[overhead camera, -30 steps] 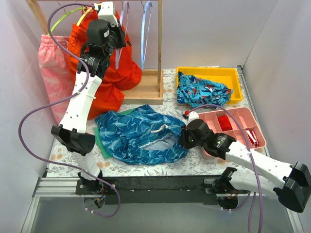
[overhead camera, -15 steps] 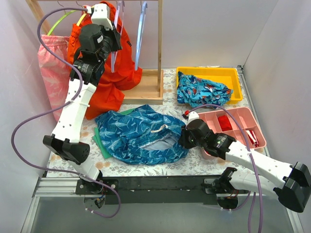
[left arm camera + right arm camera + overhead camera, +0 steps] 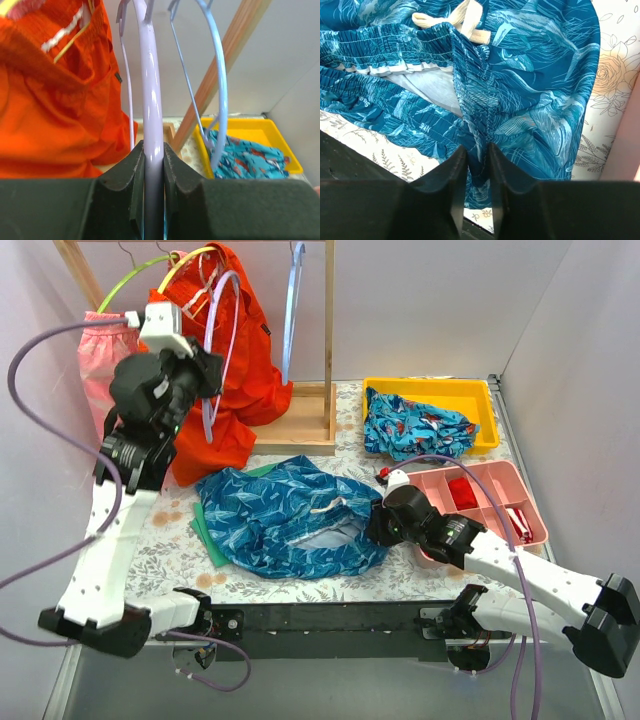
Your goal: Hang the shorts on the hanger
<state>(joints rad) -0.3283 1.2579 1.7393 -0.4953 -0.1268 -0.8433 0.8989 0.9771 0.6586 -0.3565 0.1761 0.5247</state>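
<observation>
- At the upper left of the overhead view, the left claw (image 3: pixel 203 380) is clenched on the pale lavender hanger (image 3: pixel 222 300), gripping the lower part of its rounded loop.
- Through the left wrist camera, both fingers (image 3: pixel 131 172) press against the lavender rod, which runs straight up out of the frame's top edge; its hook is not visible.
- Behind the hanger hang the orange shorts (image 3: pixel 245 365), draped from a yellow-green hanger (image 3: pixel 150 265) on the wooden rack (image 3: pixel 328 340).
- A light-blue hanger (image 3: pixel 292 310) hangs just right of the lavender one, and a pink garment (image 3: pixel 100 350) hangs at the far left.
- At the centre of the bench (image 3: pixel 300 585), the teal leaf-print shorts (image 3: pixel 270 515) lie spread out, waistband opening toward the right, over a green item (image 3: pixel 212 545) peeking out at their left edge.
- The right claw (image 3: pixel 375 525) is down at the shorts' right edge, pinched onto a fold of the elastic waistband.
- Seen from the right wrist, the fabric bunches between the fingertips (image 3: pixel 457 160), with the cream drawstring (image 3: pixel 465 20) lying above.
- At the upper right, a yellow tray (image 3: pixel 482 390) holds a blue garment with red specks (image 3: pixel 415 425).
- Just below it sits a pink compartment tray (image 3: pixel 530 505).
</observation>
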